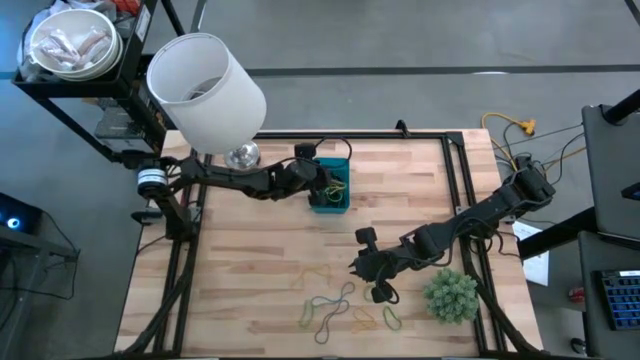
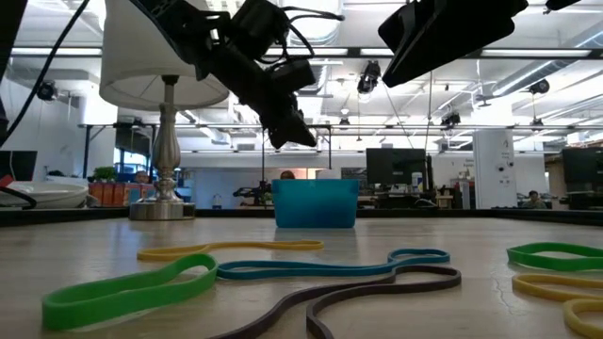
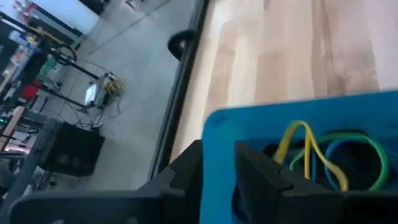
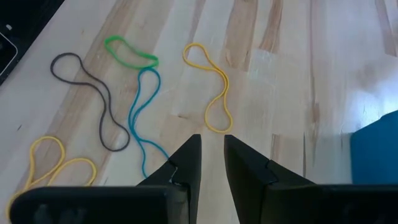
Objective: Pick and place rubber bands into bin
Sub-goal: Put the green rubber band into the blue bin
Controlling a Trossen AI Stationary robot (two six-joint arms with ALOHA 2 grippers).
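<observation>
Several rubber bands [image 1: 335, 305] on wood table [image 1: 260, 270]; left claw [image 1: 322, 185] slightly parted over bin [image 1: 332, 195].

Rubber bands [image 1: 335, 305] on table [image 1: 260, 270], bin [image 1: 331, 186] behind them.

Bright even overhead light, soft shadows, low view backlit, left wrist view blurred

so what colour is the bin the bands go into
Blue: the bin shows best in the low view, standing on the table behind the loose bands.
</observation>
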